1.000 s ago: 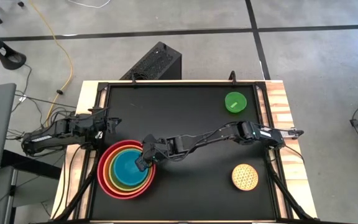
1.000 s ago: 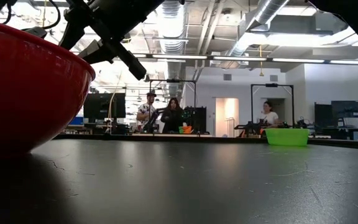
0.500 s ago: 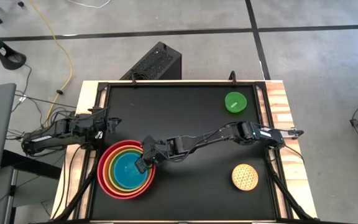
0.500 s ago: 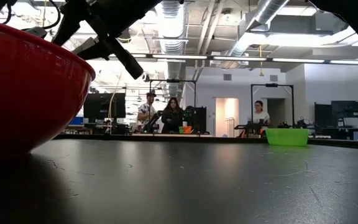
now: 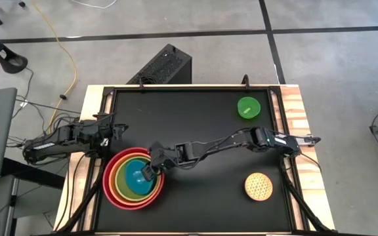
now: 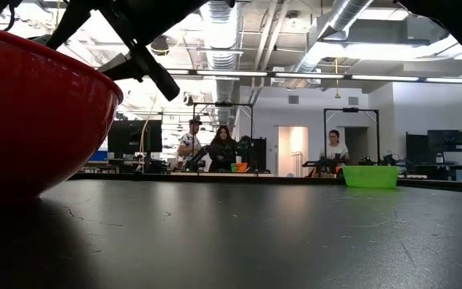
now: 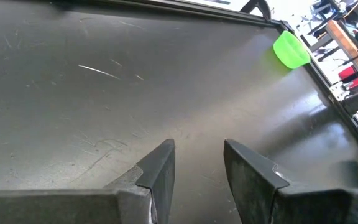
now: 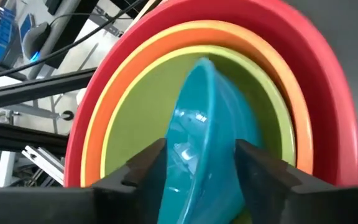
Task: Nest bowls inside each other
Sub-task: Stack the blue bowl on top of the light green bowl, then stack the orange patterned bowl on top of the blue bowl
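The red bowl (image 5: 107, 185) stands near the table's left front with the orange bowl (image 8: 102, 118) and the lime green bowl (image 8: 143, 106) nested in it. The blue bowl (image 8: 207, 118) sits tilted inside the lime green one, its rim on edge. My right gripper (image 8: 201, 167) is open and slants down over the stack (image 5: 148, 172), one finger on each side of the blue bowl's rim. My left gripper (image 7: 197, 168) is open over bare table, beyond the stack at the left edge (image 5: 115, 131). The small bright green bowl (image 5: 248, 107) and the speckled yellow bowl (image 5: 258, 186) stand apart on the right. My right gripper has its fingers (image 8: 263, 171) on either side of the blue bowl's near rim (image 8: 179, 155), one toward the hollow and one toward the outer wall. I cannot tell whether either finger touches it. The bowl lies tilted in the lime green bowl.
The black table top (image 5: 195, 118) lies bare between the stack and the two small bowls. A raised black frame (image 5: 176, 88) borders it. In the low view the red bowl (image 6: 30, 120) fills the left, and people stand in the room far behind.
My right gripper has opened over the stack and tipped slightly. The blue bowl has sunk lower into the lime green bowl and shows smaller from above than before.
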Controlling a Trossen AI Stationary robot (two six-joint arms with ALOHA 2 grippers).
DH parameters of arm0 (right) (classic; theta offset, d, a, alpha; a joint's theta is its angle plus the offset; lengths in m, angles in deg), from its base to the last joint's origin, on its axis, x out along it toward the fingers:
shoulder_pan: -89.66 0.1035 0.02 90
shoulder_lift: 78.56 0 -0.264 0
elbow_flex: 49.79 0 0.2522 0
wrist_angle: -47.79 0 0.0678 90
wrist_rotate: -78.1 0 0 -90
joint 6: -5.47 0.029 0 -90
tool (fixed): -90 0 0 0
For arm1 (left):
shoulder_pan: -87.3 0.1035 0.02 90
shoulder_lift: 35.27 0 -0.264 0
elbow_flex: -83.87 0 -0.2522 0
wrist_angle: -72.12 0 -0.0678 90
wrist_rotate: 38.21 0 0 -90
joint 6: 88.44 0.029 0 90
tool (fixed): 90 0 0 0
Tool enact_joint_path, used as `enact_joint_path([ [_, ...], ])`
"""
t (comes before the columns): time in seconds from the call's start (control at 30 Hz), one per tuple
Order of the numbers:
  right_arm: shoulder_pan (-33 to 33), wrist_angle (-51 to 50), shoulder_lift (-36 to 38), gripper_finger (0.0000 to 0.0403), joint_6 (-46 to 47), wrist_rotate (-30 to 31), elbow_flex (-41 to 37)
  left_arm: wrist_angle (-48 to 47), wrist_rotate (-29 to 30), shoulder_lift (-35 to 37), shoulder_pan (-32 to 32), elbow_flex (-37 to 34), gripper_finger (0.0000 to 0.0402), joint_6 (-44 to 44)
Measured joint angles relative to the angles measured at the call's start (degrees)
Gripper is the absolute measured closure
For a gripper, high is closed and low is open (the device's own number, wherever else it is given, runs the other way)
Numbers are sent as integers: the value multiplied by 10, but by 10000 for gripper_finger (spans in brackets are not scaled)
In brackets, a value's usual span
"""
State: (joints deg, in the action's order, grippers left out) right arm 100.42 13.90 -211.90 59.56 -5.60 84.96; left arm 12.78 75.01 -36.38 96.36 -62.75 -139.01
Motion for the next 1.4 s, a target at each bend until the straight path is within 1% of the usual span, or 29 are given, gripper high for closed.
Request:
enact_joint_path([
  [0.07,-4,0,1,185,0,-1,0,0,-1,0,0,0,274,0],
  [0.17,-11,-7,9,179,-5,-2,0,0,-3,0,0,0,274,0],
  [0.33,-21,-23,29,187,-15,-2,1,0,-4,0,0,0,274,3],
  [0.4,-24,-53,40,192,-17,-2,1,0,-4,0,0,0,274,4],
  [0.47,-23,-55,43,201,-17,-1,0,0,-4,0,0,0,274,4],
  [0.57,-17,-56,47,236,-17,0,1,0,-4,0,0,0,274,6],
  [0.67,-7,-51,47,304,-32,-2,1,0,-3,0,0,0,274,6],
  [0.73,-2,-50,47,363,-42,-1,-5,0,-2,0,0,0,274,8],
  [0.77,0,-51,47,382,-50,4,-7,0,-2,0,0,0,274,8],
  [0.8,2,-50,47,389,-55,8,-10,0,-2,0,0,0,274,8],
  [0.93,0,-45,47,387,-47,9,-16,0,0,0,0,0,274,8],
  [1.03,-1,-24,47,395,-47,8,-40,0,-1,0,0,0,274,8],
  [1.4,-8,25,45,398,-45,-23,-85,0,0,0,0,0,274,7],
])
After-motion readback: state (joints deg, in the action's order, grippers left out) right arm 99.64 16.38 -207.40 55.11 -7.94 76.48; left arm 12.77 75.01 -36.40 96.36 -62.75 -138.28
